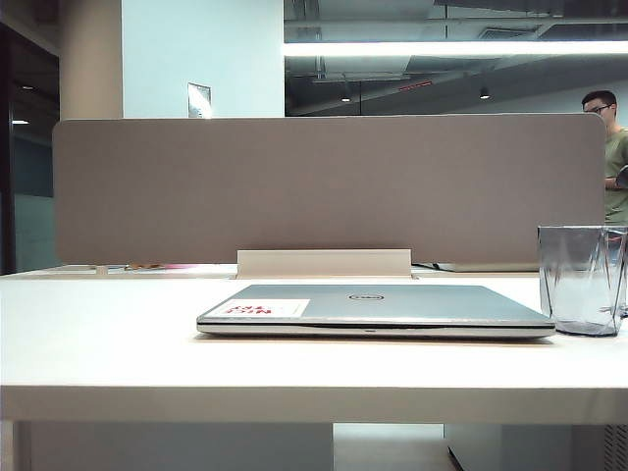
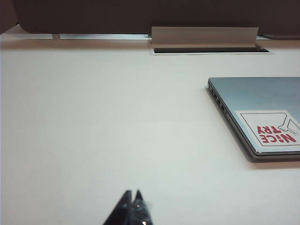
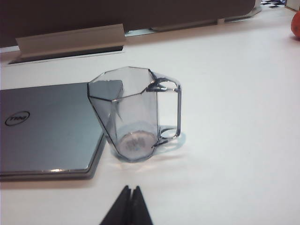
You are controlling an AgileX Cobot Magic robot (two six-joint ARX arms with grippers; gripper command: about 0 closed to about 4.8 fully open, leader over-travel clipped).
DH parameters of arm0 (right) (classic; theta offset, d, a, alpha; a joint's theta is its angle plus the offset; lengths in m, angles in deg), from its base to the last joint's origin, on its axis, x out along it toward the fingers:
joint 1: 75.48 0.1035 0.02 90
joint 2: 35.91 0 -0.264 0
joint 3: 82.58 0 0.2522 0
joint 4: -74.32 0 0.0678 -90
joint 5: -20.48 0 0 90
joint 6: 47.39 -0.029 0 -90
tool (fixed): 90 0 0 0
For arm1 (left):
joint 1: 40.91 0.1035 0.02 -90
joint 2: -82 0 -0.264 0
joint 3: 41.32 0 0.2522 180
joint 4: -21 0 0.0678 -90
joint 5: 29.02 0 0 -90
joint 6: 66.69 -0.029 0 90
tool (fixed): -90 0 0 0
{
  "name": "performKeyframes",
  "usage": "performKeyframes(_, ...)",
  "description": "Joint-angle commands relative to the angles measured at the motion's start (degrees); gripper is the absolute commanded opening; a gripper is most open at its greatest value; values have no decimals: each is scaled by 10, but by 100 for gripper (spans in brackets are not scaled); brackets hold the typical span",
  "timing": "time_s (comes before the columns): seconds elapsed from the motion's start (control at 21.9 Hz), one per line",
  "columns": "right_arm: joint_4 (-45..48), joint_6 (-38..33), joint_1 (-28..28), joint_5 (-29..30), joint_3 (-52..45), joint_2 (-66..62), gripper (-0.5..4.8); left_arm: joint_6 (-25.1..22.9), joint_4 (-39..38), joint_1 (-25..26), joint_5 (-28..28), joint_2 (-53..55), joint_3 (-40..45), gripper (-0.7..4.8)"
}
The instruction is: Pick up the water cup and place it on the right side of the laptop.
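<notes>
Reading from the left, you see the left gripper (image 2: 131, 202) pulled back over the bare near-left stretch of the white desk (image 1: 98, 324), its two dark fingertips pressed together with nothing between them; it sits well clear of the work, probably because this task asks nothing of that arm. To its right lies the laptop (image 1: 378, 309), lid down and flat, square to the desk's near edge, with the "Nice Try" sticker (image 2: 273, 129) at the near-left corner of the lid and the dark oval logo (image 1: 365, 296) toward the far middle. Behind it a grey partition (image 1: 324, 186) closes off the far side, with a pale cable-slot cover (image 1: 324, 263) at its foot. Further right, the water cup (image 3: 133, 112) stands upright on the desk just beside the laptop's right edge, handle turned away from the laptop; whether cup and laptop touch you cannot tell. That position already reads as the goal spot, so you may judge the placement done. Nearest you on the right, the right gripper (image 3: 129, 204) hangs low and short of the cup, clenched on nothing, apart from the glass, which suits an arm drawn clear so as not to knock the cup.
</notes>
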Motion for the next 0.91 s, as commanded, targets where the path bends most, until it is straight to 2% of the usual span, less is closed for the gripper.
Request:
performKeyframes(0.05,-18,1,1,-2,-3,0,-8,-16,4,1,-3,0,-2,-4)
performKeyframes(0.36,-19,2,1,-3,-3,0,-8,-30,4,1,0,0,-2,-4)
performKeyframes(0.68,-19,2,1,-3,-3,0,-8,-28,56,2,95,0,-2,-4)
performKeyframes(0.91,-19,2,1,-3,-3,0,-8,-28,82,2,95,0,-2,-4)
